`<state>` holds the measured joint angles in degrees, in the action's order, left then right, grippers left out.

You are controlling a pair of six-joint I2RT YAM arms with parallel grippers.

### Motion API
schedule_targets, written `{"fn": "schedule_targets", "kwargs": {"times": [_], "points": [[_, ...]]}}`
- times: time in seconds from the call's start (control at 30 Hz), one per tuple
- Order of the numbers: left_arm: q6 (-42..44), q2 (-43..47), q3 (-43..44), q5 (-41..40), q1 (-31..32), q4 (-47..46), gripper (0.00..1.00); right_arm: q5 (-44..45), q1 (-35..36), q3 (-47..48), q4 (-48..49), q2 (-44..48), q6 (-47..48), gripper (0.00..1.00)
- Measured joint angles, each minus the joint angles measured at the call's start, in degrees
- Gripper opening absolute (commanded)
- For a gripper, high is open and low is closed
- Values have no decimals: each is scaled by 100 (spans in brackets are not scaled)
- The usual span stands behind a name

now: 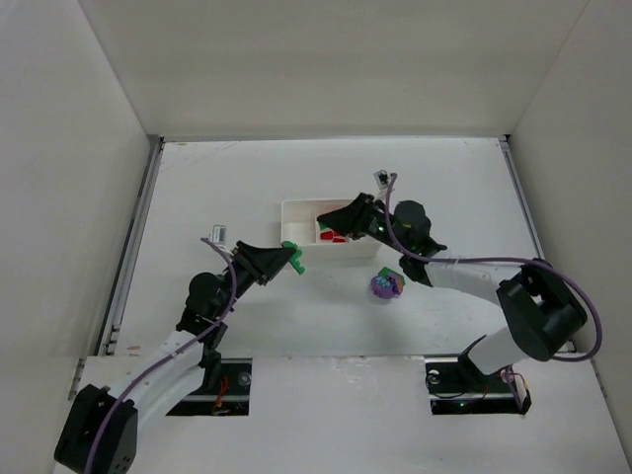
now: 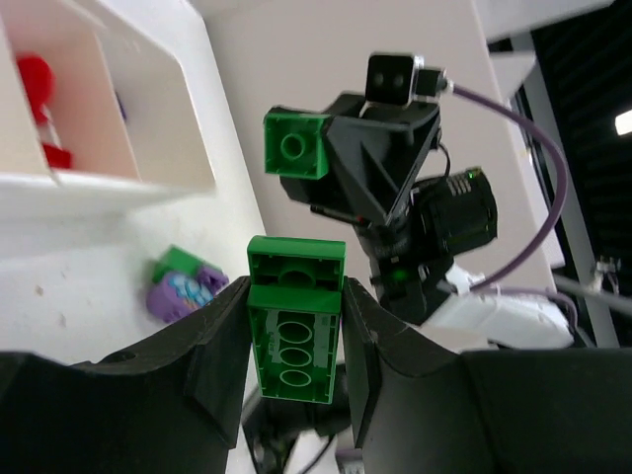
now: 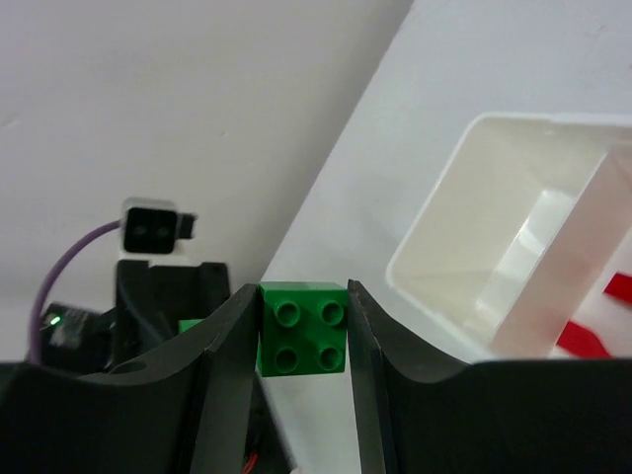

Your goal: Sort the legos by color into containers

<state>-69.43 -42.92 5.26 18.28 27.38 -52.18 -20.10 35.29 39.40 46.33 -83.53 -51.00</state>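
Top view: you see one white tray (image 1: 296, 209) holding red legos (image 1: 332, 236). One purple-green clump (image 1: 385, 286) lies on the table (image 1: 227, 188) near it.
Left wrist: your left gripper (image 2: 296, 298) clamps one long green brick (image 2: 294, 336), underside showing.
Right wrist: your right gripper (image 3: 301, 306) pinches one square four-stud green brick (image 3: 301, 343), barely seen from above, beside the tray's end compartment (image 3: 494, 247).

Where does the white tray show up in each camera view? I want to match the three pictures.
Top external: the white tray sits just above the picture's centre.
Left wrist: the tray fills the upper left corner, cut by the edge.
Right wrist: the tray is on the right, an empty compartment nearest.
Shared landmark: the red legos inside the tray show in all three.
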Motion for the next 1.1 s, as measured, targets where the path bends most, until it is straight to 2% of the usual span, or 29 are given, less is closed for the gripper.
{"fn": "schedule_targets", "kwargs": {"times": [0.23,0.43,0.63,0.73,0.87,1.0,1.1], "points": [[-146,291,57,-249,-1143,564,15,1056,525,1502,-1421,-1102,761,34],[-160,39,87,-168,-1163,608,15,1703,669,2033,-2100,-1725,1097,39],[-157,-96,87,-11,-1145,468,15,2009,669,2251,-2404,-2000,1207,62],[-160,-155,87,76,-1106,374,15,2028,669,2262,-2406,-1998,1222,66],[-160,-258,87,140,-1003,262,15,2028,669,2122,-2404,-1764,1222,65],[-195,-385,90,177,-896,107,16,1974,669,1458,-2330,-922,1207,54],[-269,-525,116,188,-798,26,16,1845,719,737,-2131,-79,1161,56]]}}
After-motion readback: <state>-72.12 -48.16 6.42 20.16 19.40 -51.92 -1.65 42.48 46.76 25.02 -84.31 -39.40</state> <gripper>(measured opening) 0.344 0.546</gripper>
